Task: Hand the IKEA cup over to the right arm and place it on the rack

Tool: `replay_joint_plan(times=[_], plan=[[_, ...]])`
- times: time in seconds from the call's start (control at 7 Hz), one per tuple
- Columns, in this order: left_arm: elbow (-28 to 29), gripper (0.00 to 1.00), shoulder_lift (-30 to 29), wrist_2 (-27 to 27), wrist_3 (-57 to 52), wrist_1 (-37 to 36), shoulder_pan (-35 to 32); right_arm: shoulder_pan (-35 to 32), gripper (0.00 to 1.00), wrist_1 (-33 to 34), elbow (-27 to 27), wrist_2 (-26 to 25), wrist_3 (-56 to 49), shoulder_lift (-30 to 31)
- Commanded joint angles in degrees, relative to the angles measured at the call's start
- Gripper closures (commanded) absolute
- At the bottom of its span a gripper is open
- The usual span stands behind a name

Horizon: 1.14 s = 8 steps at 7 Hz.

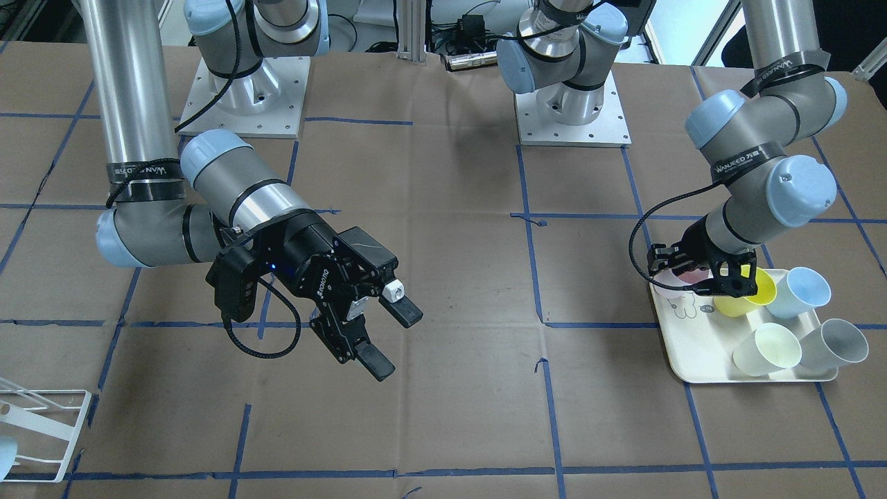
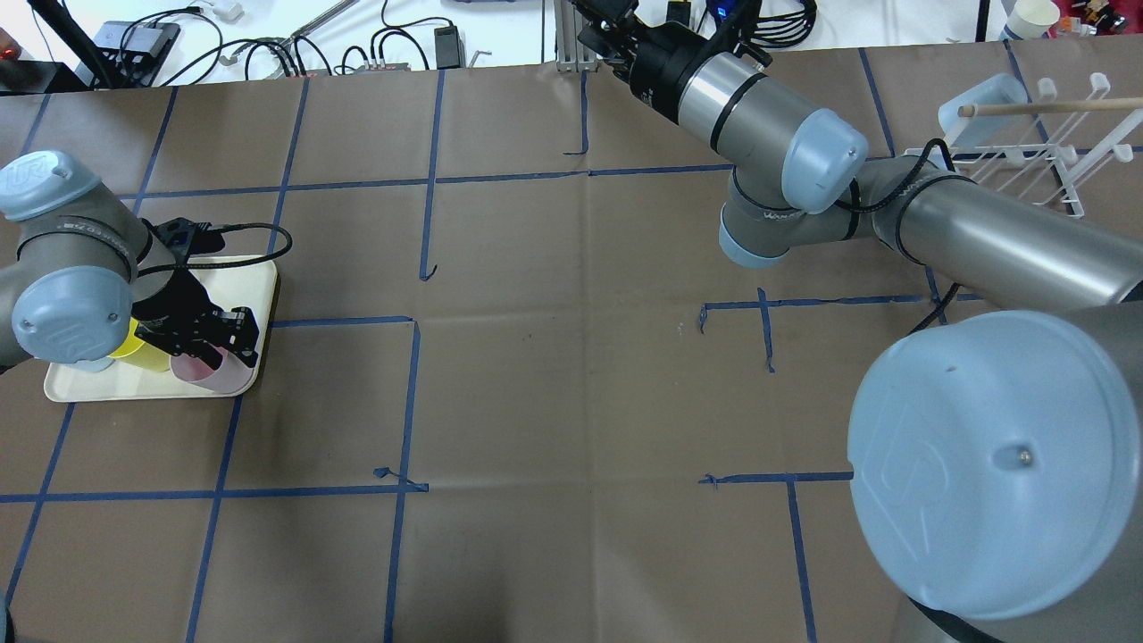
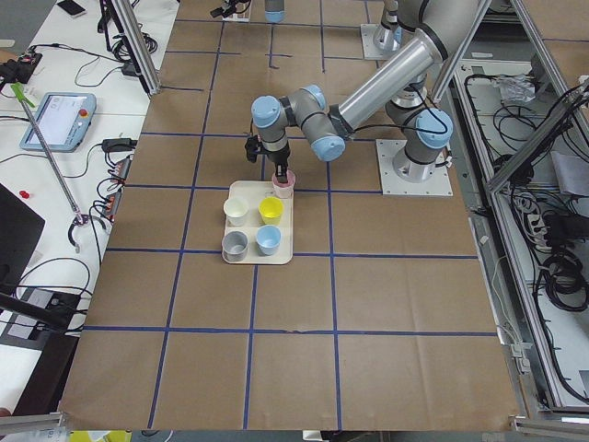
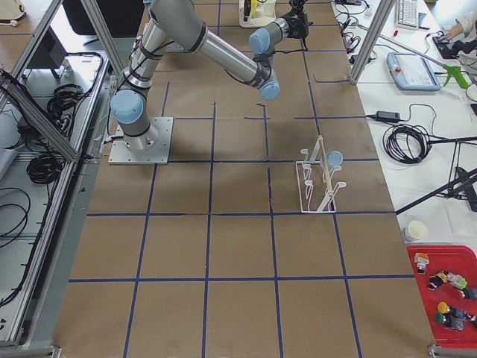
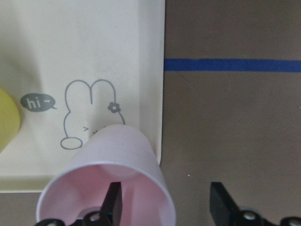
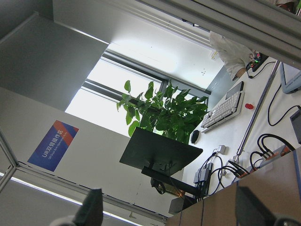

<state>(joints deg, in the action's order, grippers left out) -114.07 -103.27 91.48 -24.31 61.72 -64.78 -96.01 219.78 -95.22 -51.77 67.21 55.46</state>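
Observation:
The pink IKEA cup (image 5: 113, 165) stands on the cream tray (image 5: 94, 47) near its corner. My left gripper (image 5: 164, 195) is open and straddles the cup's wall, one finger inside the cup and the other outside, well clear of it. From the front, the same gripper (image 1: 693, 277) sits low over the pink cup (image 1: 671, 283). The right arm holds my right gripper (image 1: 384, 333) open and empty above the mid-table. The white wire rack (image 2: 1027, 147) stands at the far right with a pale-blue cup (image 2: 982, 96) on it.
A yellow cup (image 1: 748, 296) stands beside the pink one on the tray (image 1: 693, 353), with blue (image 1: 802, 291), cream (image 1: 766, 350) and grey (image 1: 835, 344) cups too. Brown paper with blue tape lines covers the table. The right arm's elbow (image 2: 991, 464) looms large in the overhead view.

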Motion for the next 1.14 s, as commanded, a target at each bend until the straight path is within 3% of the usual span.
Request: replay_joint_plan(times=[0.0,0.14,0.57,1.0], plan=[[0.25,0.86,0.18,0.19,-0.04,-0.02,0.09,-0.23,0.0,0.03,0.29,0.0,0.03,0.0],[0.42,1.0,0.44,0.62,0.05,-0.02,0.09,-0.23,0.0,0.03,0.56,0.0,0.03,0.0],[4.97,1.0,1.58,3.96,-0.39,2.33,-0.26,-0.23,0.0,0.38,0.65,-0.08,1.25,0.0],[18.13,1.0,1.59,3.79,-0.39,13.03,-2.36,-0.31,0.0,0.73,0.56,-0.08,2.13,0.0]])
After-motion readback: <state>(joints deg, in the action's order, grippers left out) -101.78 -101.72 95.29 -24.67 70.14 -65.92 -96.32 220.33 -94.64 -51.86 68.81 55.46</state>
